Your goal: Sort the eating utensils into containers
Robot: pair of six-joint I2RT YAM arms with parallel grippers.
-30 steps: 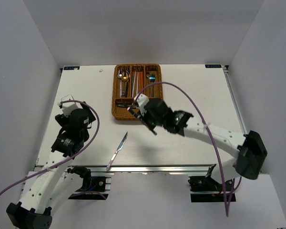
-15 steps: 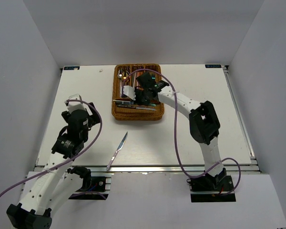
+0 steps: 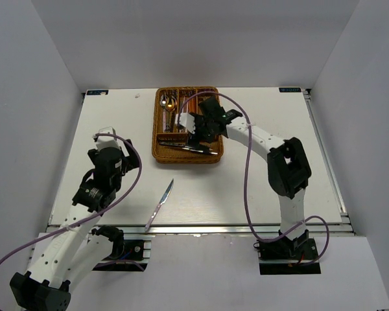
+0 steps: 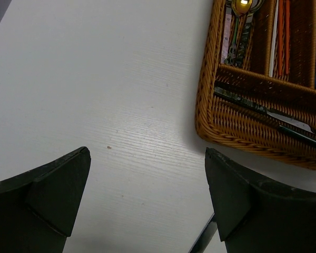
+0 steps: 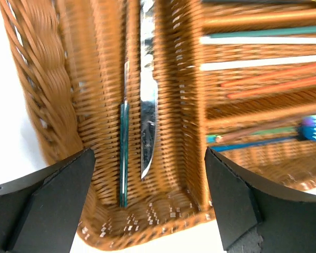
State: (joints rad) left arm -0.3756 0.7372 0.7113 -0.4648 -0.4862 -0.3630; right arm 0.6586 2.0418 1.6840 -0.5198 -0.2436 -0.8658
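The brown wicker tray (image 3: pixel 157 129) sits at the back middle of the table. Its long slots hold spoons (image 3: pixel 169 102), chopsticks (image 5: pixel 253 63) and forks. Two knives lie in the crosswise slot: a shiny blade (image 5: pixel 147 116) and a thin one on edge (image 5: pixel 124 153). My right gripper (image 3: pixel 193 127) hovers open just above that slot, its fingers (image 5: pixel 58 195) astride both knives and holding nothing. Another silver knife (image 3: pixel 160 203) lies on the table near the front edge. My left gripper (image 3: pixel 107 141) stands open and empty left of the tray, with that knife's dark tip (image 4: pixel 203 240) by its right finger.
The tray's near corner (image 4: pixel 210 116) lies right of my left gripper (image 4: pixel 147 153). White walls enclose the table on three sides. Purple cables loop over both arms. Bare white tabletop (image 3: pixel 272 142) lies on either side of the tray.
My right gripper carried a knife from the table's middle to over the tray's crosswise slot, then opened; the knife now lies in the slot. The left arm shifted slightly.
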